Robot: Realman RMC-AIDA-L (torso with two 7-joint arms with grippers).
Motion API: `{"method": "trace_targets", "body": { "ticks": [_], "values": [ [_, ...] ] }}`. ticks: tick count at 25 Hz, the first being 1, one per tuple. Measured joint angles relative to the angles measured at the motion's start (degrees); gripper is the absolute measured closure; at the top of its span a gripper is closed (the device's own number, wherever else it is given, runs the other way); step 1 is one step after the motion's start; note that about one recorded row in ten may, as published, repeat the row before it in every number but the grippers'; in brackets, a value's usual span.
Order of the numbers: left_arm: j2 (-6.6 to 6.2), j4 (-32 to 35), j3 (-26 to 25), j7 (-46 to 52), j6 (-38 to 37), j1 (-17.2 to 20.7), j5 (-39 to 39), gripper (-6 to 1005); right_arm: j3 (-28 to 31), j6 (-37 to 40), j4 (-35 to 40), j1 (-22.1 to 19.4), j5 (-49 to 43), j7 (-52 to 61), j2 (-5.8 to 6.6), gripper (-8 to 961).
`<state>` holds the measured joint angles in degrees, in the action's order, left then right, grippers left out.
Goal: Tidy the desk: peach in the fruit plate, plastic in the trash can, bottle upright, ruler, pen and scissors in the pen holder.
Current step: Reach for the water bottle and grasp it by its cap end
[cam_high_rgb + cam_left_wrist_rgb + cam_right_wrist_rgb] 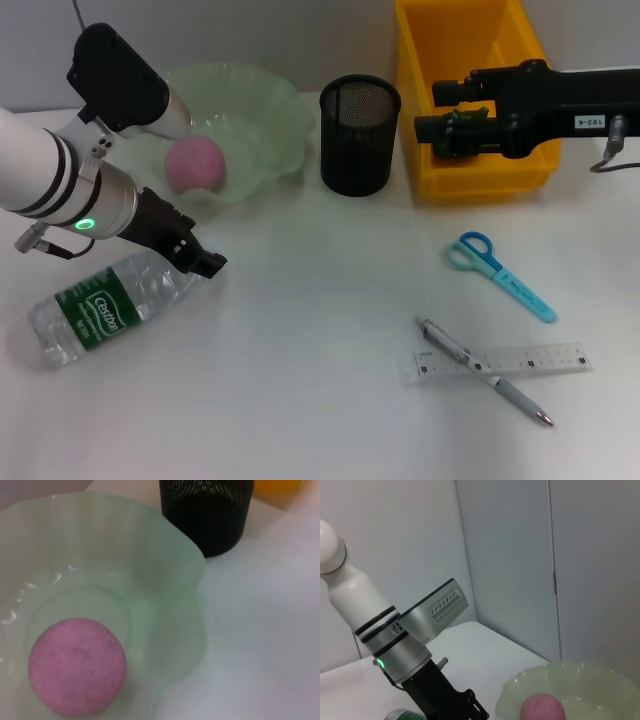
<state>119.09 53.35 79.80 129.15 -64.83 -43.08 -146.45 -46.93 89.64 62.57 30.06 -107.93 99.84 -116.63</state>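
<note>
Peach (195, 164) sits in the fruit plate (270, 110), low in the bowl, so that item looks done. No plastic scrap is visible on the desk; the yellow trash can (430, 60) stands at 1 o'clock, its contents partly hidden behind the right arm.

Left gripper (205, 262) hangs low at 9 o'clock, just past the cap end of the bottle (105, 308), apparently touching or nearly so. Whether its pincer is wide, narrow or gripping, I cannot tell. My guess: it is placed at the neck because uprighting the bottle is the step in hand.

Bottle lies on its side at 8 o'clock. Long axis runs from 8 toward 2 o'clock, cap end pointing up toward the plate, base toward the desk's near left edge.

Right gripper (440, 110) hovers over the trash can at 1 o'clock, fingers set narrowly apart, part of a green item in the can seen between them.

Pen holder (360, 135) stands at 12 o'clock, between plate and trash can. Scissors (500, 272) lie at 4 o'clock, handles toward the holder. Pen (485, 372) crosses the ruler (500, 362) at 5 o'clock, touching. None is stowed yet.
</note>
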Motion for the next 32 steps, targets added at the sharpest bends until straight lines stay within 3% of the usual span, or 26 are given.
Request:
{"method": "trace_targets", "body": {
  "ticks": [10,13,32],
  "values": [
    [0.0,0.08,0.47,0.61,-0.48,-0.12,0.65,364,0.0,-0.37,0.0,-0.04,-0.12,0.0,0.01,365],
    [0.0,0.14,0.8,1.54,-0.52,-0.17,0.8,444,0.0,-0.34,0.04,0.01,-0.42,0.0,0.04,365],
    [0.09,1.6,3.61,5.1,-1.02,-0.43,1.93,526,0.07,0.17,0.14,-0.32,-0.61,-1.11,0.3,365]
  ]
}}
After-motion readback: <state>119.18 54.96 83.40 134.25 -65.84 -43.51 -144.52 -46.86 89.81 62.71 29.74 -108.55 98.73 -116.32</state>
